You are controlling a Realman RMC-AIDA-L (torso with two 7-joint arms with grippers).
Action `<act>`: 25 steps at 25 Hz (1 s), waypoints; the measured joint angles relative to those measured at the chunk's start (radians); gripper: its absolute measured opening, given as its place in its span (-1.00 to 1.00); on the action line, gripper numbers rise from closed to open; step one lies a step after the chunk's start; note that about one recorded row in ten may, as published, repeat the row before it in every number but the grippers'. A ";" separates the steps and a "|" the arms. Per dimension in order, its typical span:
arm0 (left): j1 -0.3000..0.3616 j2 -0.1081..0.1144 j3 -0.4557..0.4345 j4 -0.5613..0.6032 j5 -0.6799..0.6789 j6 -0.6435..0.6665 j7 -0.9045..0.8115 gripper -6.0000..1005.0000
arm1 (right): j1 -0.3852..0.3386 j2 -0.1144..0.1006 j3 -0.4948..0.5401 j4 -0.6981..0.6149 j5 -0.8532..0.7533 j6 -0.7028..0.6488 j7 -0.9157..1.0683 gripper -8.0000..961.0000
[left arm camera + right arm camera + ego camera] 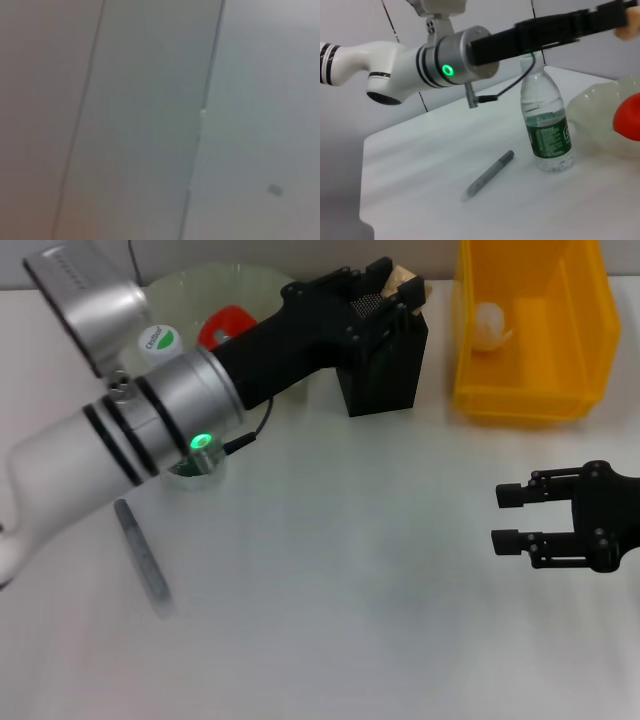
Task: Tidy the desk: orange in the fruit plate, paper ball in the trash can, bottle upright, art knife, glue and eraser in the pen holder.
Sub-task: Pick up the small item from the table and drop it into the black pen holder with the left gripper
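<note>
Nearest us, low on the white bench (330, 620), lies one grey art knife (143, 557), flat and untouched, just beside our left arm. It looks thin, stiff and light; we judge a pinch across its middle is safest, since a slim barrel can roll. Our left gripper (385, 295) reaches over the single black pen holder (385, 370), with something tan at its tip; we cannot tell what it is, but those fingers are closed on it. One bottle (546, 117) stands upright near the plate: clear plastic, holding water, so heavier and slick. One orange (226, 325) sits in the glassy fruit plate (215, 285). One paper ball (490, 325), feather-light and crushable, rests in the yellow trash can (530, 330). Our right gripper (520, 520) hovers well apart on the right, fingers spread and empty. Glue and eraser we cannot see.
</note>
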 joint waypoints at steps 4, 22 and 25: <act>-0.021 0.000 0.136 0.004 -0.235 -0.105 0.162 -0.22 | -0.001 -0.001 -0.001 0.000 -0.001 0.000 -0.001 0.29; -0.179 0.000 0.356 0.000 -0.826 -0.433 0.571 -0.17 | 0.005 -0.001 -0.001 0.000 -0.001 -0.016 -0.002 0.29; -0.184 0.000 0.353 -0.003 -0.834 -0.444 0.573 -0.15 | 0.004 0.001 -0.001 0.000 -0.001 -0.016 -0.002 0.29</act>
